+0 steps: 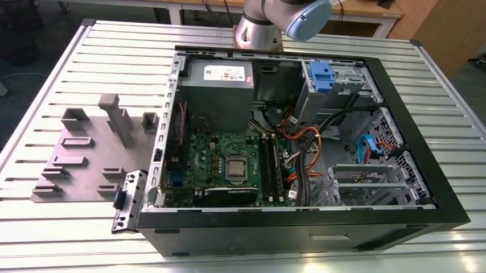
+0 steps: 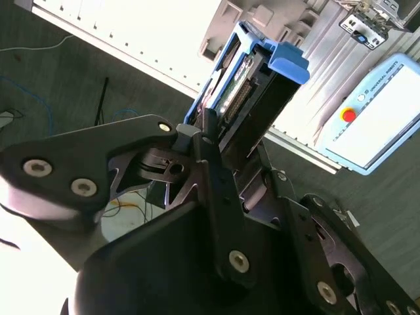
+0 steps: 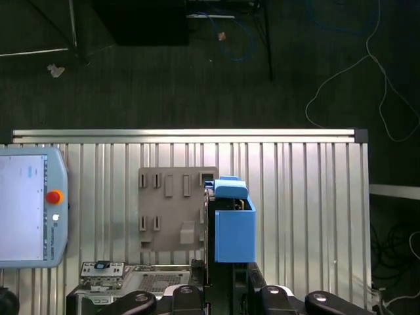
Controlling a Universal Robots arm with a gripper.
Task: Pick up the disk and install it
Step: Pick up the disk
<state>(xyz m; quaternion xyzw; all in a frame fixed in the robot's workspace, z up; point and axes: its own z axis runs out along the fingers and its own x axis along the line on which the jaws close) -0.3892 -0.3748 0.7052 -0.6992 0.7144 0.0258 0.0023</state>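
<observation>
Blue plastic frames the disk (image 2: 252,82), and it is up off the worktop (image 3: 308,210) altogether: the pincer (image 2: 233,147) is clenched on one end of it, with black fingers (image 2: 211,141) closed against its sides. The pick-up looks done to me. The disk's long axis runs straight out from the pincer, in line with the fingers, and the carrier's blue handle end is farthest from the wrist.

In the first wrist view the disk hangs high over the worktop, above a grey holder tray (image 3: 167,210). That tray lies between the open computer case (image 1: 288,233) and the worktop's side edge on the exterior view's left. The arm (image 1: 274,23) rises from the worktop's far edge, behind the case (a big thing to have swinging about).

What matters, I'd say, is how the disk lies from the case, and they are well apart, so the installing is not yet done. Inside the case a grey metal cage (image 1: 345,85) with a small blue latch (image 1: 321,77) stands by the far wall, next to the power supply (image 1: 220,85). A second cage (image 1: 372,182) sits near the front. Loose cables (image 1: 304,142) sprawl between the cages and the green circuit board (image 1: 227,165), and they could snag anything brought in. A control tablet (image 3: 26,216) with a red button sits by another edge of the worktop.
</observation>
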